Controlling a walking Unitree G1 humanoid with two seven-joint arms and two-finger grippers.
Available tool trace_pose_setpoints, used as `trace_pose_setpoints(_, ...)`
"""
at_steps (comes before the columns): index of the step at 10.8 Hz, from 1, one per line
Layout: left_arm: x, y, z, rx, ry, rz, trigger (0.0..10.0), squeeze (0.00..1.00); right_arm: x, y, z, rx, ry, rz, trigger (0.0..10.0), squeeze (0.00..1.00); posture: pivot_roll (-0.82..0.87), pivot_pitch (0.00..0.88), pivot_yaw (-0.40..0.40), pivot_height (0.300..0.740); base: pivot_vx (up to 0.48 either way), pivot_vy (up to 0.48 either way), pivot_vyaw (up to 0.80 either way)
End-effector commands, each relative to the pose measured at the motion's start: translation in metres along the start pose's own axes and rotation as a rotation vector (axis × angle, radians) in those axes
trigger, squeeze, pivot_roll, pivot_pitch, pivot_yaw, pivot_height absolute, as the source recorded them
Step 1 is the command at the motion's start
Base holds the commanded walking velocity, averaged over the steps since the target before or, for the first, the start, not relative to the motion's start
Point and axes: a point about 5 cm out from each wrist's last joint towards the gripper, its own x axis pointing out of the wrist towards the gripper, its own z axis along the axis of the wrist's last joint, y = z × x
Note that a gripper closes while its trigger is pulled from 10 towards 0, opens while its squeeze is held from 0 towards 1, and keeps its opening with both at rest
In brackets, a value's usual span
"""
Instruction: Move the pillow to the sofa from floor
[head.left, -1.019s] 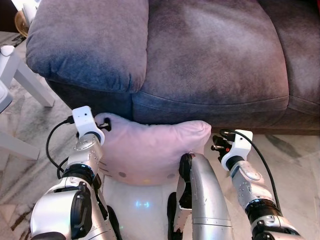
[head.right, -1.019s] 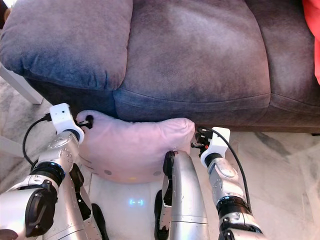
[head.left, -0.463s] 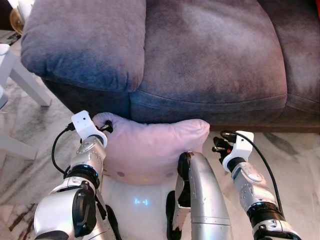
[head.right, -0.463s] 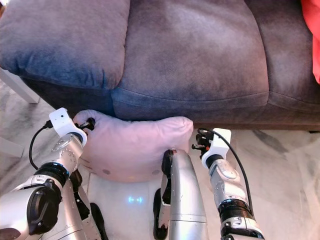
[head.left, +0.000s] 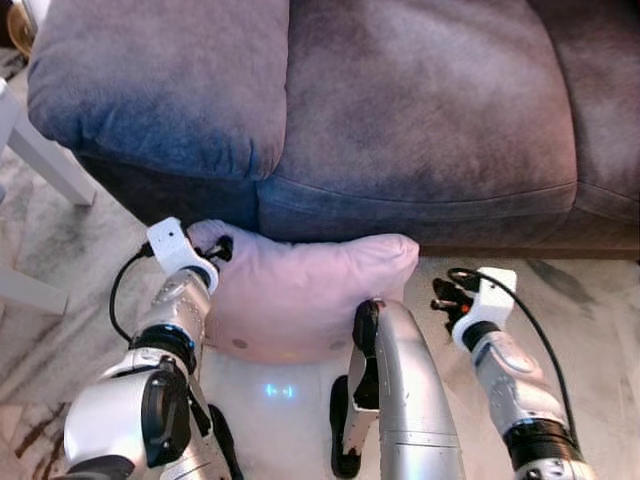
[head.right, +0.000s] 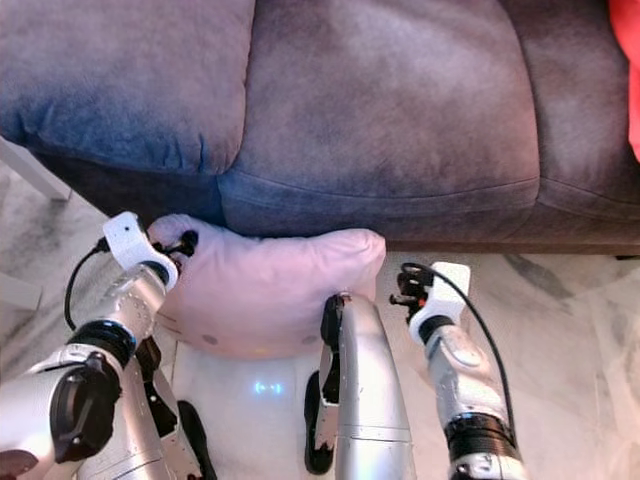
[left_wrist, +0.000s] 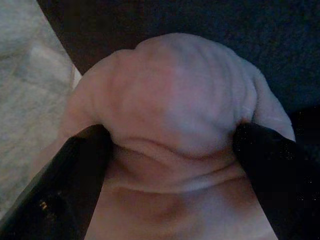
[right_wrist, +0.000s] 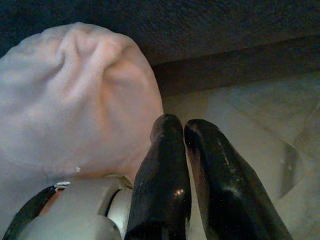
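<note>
Down low — pillow (head.left: 305, 290) pinched by left gripper (left_wrist: 170, 145), against sofa (head.left: 400, 120) base

1. The marble floor (head.left: 60, 250), pale with grey veins, carries everything here.
2. The dark grey sofa (head.left: 400, 120) stands on it.
3. The pink pillow (head.left: 300, 285) lies on the floor, pressed against the sofa's front base.
4. White furniture legs (head.left: 45, 160) stand on the floor just beside the sofa's armrest.

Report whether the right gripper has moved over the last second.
Yes: the right gripper has drawn back slightly from the sofa, toward the robot.
</note>
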Motion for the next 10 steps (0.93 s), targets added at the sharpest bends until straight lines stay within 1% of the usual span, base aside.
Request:
trace_pose_setpoints(1, -0.002, 0.002, -0.019, 0.067, 0.097, 0.017, 10.0, 0.0, -0.008, -0.009, -0.007, -0.002, 0.028, -0.022, 10.0, 0.0, -0.08, 0.39, -0.174, 0.445, 0.0, 0.0, 0.0)
trace_pose_setpoints(2, -0.002, 0.007, -0.021, 0.099, 0.112, 0.039, 10.0, 0.0, -0.009, -0.009, -0.007, -0.003, 0.029, -0.023, 10.0, 0.0, -0.08, 0.393, -0.174, 0.445, 0.0, 0.0, 0.0)
trace_pose_setpoints(3, -0.003, 0.012, -0.02, 0.117, 0.114, 0.072, 0.0, 0.0, -0.011, -0.009, -0.007, -0.003, 0.031, -0.025, 10.0, 0.0, -0.08, 0.394, -0.175, 0.445, 0.0, 0.0, 0.0)
trace_pose_setpoints(5, -0.002, 0.011, -0.019, 0.108, 0.107, 0.06, 0.0, 0.0, -0.012, -0.009, -0.005, -0.005, 0.034, -0.026, 10.0, 0.0, -0.08, 0.394, -0.176, 0.445, 0.0, 0.0, 0.0)
trace_pose_setpoints(10, -0.003, 0.015, -0.02, 0.121, 0.112, 0.072, 0.0, 0.0, -0.013, -0.007, -0.005, -0.002, 0.04, -0.029, 10.0, 0.0, -0.08, 0.395, -0.173, 0.445, 0.0, 0.0, 0.0)
